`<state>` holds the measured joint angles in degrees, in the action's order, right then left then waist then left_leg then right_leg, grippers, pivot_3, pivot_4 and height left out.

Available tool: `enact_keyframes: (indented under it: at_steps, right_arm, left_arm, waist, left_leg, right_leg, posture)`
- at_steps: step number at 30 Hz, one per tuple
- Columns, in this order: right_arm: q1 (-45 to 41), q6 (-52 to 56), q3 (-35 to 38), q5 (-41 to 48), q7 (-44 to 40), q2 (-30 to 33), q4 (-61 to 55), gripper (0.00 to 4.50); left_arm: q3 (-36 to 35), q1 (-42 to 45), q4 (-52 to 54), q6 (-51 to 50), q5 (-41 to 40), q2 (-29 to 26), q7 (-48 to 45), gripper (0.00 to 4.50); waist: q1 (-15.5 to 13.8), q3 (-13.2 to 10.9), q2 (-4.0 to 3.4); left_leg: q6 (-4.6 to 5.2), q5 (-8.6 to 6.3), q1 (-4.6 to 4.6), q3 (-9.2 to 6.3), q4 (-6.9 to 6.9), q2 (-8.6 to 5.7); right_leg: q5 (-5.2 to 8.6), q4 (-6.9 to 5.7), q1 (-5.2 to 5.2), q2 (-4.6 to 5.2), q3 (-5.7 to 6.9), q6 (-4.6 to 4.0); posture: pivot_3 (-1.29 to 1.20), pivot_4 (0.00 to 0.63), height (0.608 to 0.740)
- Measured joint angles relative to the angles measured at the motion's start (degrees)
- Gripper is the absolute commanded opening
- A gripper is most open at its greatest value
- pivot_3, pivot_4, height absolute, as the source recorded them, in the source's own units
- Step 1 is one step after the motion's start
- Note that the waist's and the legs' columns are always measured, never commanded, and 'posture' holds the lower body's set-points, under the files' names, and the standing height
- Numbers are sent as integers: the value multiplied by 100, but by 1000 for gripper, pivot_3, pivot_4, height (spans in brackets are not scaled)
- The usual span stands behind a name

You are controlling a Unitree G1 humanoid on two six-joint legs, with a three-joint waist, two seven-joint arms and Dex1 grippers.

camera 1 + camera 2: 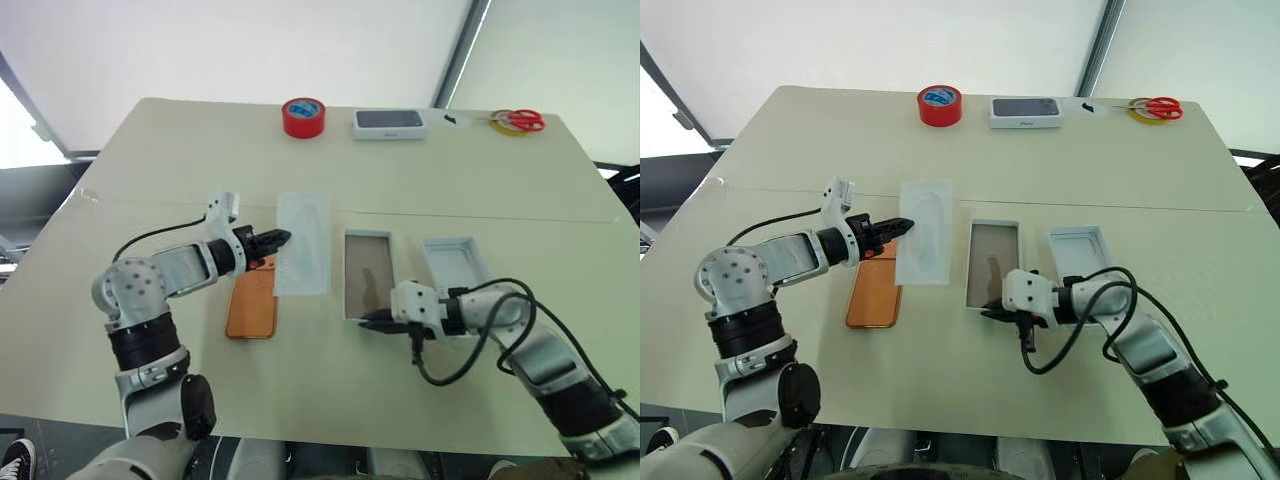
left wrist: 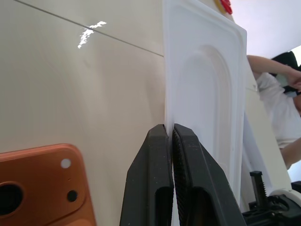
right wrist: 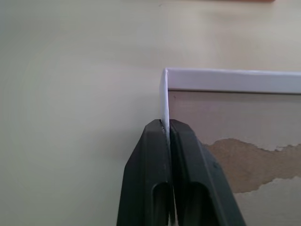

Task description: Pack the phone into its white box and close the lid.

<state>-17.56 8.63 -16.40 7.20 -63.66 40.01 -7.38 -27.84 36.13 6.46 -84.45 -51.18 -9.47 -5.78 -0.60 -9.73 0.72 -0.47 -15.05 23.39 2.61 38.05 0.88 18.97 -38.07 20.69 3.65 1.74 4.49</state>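
On your left, the phone [image 1: 251, 300] lies flat on the counter [image 1: 150, 160], orange back up, its camera square at the far end, under the left arm. Your left gripper [image 1: 283, 239] has its fingers [image 2: 162, 188] clamped on the edge of the white insert [image 1: 303, 242], the one with the oval recess, which sits just beside the phone and appears lifted off the counter on the gripped side. Right of it is the white box [image 1: 368, 275], open, its brownish floor bare. Your right gripper [image 1: 366, 322] meets the box at its near corner, fingers [image 3: 155, 179] pressed together on the thin white side wall there. Just beside the box, further right, the lid [image 1: 454, 265] lies with its pale inside up, partly behind the right arm. Along the far edge of the counter stand a red tape roll [image 1: 304, 117], a white box with a dark phone print [image 1: 390, 123] and red-handled scissors [image 1: 516, 121].
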Motion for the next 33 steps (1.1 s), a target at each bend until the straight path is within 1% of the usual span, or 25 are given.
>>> enact_keyframes:
  at_steps: [6,9,10,14,17,21,23,25,28,33]
  right_arm:
    - [-639,-165,-156,-192,70,-561,652,47]
    - [-697,-95,-178,-194,40,-595,743,905]
    - [-696,-43,-177,-193,48,-607,761,1350]
    - [-659,182,-130,-127,132,-674,717,3372]
    - [-529,251,43,4,180,-631,493,3372]
    - [-308,315,704,220,104,72,400,3372]
    - [-302,311,1090,325,130,217,578,3372]
    - [-307,265,1303,375,138,309,741,3372]
    - [-320,96,1416,367,154,373,1054,3372]
    - [-430,-69,1421,310,231,341,1238,3372]
  left_arm:
    - [-37,362,-380,236,7,339,122,0]
    - [16,427,-434,379,59,462,194,0]
    - [18,426,-466,415,78,505,238,0]
    - [72,425,-530,506,124,600,318,0]
    - [194,387,-530,509,185,609,355,0]
    - [458,279,-533,592,295,674,351,0]
    - [583,260,-611,745,429,745,350,0]
    - [751,262,-709,859,538,784,348,0]
    - [886,270,-899,978,604,854,326,0]
    - [955,317,-1116,1138,684,1004,298,0]
  waist:
    - [-16,-3,5]
    - [-1,-3,5]
    - [1,-3,5]
    - [2,-3,5]
    - [-11,-3,6]
    - [-23,-4,7]
    - [-9,-5,9]
    - [4,-5,8]
    - [5,-5,8]
    - [-9,-5,8]
  left_leg:
    - [0,0,3,0,1,-2]
    - [0,0,3,0,-1,-2]
    - [0,0,3,0,-1,-1]
    - [-1,0,4,0,-2,0]
    - [-1,0,5,0,-2,-2]
    - [1,0,6,-1,0,-7]
    - [0,0,5,-1,-1,-3]
    - [0,0,3,0,-6,0]
    - [0,1,4,2,-7,1]
    - [0,1,5,3,-5,0]
  right_leg:
    - [0,1,0,1,2,0]
    - [0,3,1,1,2,0]
    - [0,2,2,1,2,0]
    - [0,0,4,0,2,0]
    - [0,0,3,1,2,1]
    - [-1,5,-1,5,2,1]
    - [-1,5,-1,1,2,1]
    - [-1,5,1,-2,2,1]
    - [-1,5,4,-3,1,1]
    - [-1,5,3,-1,1,1]
  posture:
    - [0,150,740]
    - [0,150,740]
    - [0,150,740]
    - [0,150,740]
    - [0,150,740]
    - [0,150,740]
    - [0,150,740]
    - [0,150,740]
    - [0,150,740]
    - [0,150,740]
